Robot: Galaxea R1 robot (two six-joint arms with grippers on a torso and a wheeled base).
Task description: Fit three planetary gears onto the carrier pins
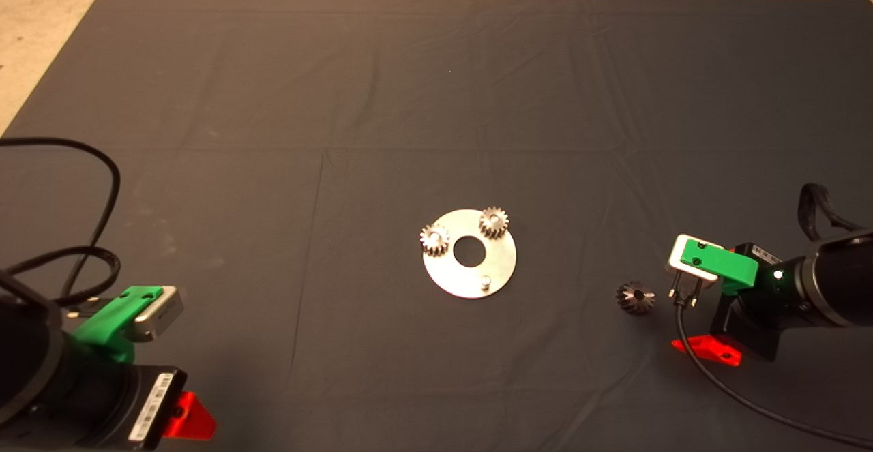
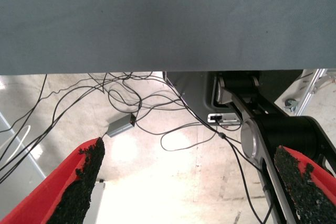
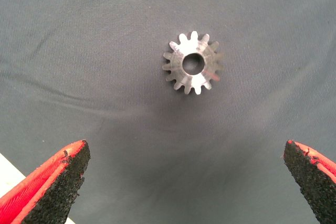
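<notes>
1. The right gripper (image 3: 184,182) has its jaws spread wide and holds nothing; a black-padded fingertip (image 3: 52,182) shows on either side of bare mat.
2. Between and beyond those pads lies the loose gear (image 3: 192,62), flat on the dark mat (image 3: 105,51), teeth all round and centre hole facing up, touched by neither pad.
3. In the head view the right gripper (image 1: 706,343) sits at the right of the frame, and the same loose gear (image 1: 635,298) lies just to its left, well apart from the disc.
4. The round shiny disc (image 1: 501,258) lies near the middle of the frame on the mat-covered worktop (image 1: 273,97).
5. Two gears already sit on pins: one (image 1: 434,239) at the disc's left rim, one (image 1: 494,222) at its upper right.
6. The third pin (image 1: 485,281) stands bare at the disc's lower right.
7. The left gripper (image 1: 184,418) waits at the lower left corner of the frame.
8. Its wrist view shows the jaws spread with nothing between the pads (image 2: 84,182), and beyond them the mat's edge, the floor and loose cables (image 2: 157,114).
</notes>
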